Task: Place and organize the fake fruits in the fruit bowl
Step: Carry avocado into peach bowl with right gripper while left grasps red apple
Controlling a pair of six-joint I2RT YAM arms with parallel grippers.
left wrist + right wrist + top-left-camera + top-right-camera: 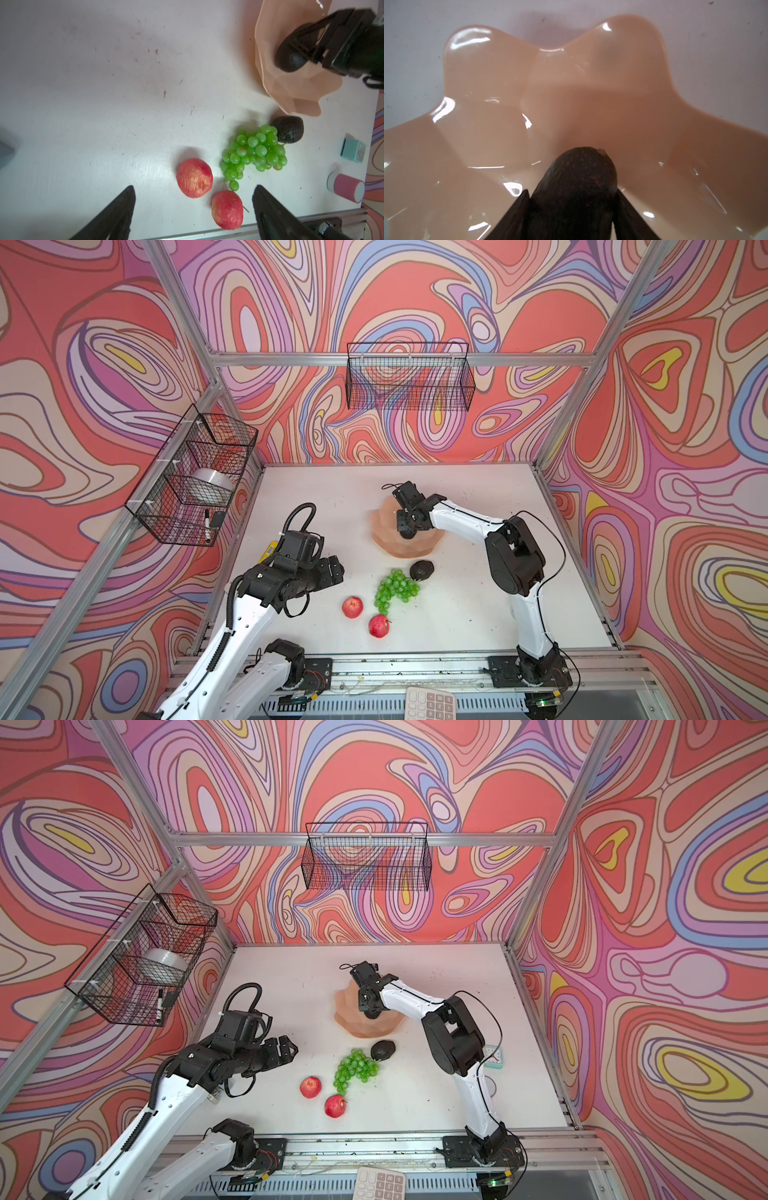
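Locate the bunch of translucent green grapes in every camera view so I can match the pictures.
In a top view: the bunch of translucent green grapes lies lower centre, beside the loose dark avocado.
In a top view: same spot, lower centre.
Left wrist: right of centre.
Right wrist: not in it.
Shared landmark: the glossy peach-pink scalloped bowl, seen in all four.

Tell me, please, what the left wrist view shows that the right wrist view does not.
Only the left wrist view: a red apple, a second red apple, the grapes, a loose avocado beside them, a teal box, a pink-sided roll and the open left gripper. Only the right wrist view: the far scalloped rim of the fruit bowl, close up. Both: the fruit bowl and the right gripper shut on the held avocado over it.
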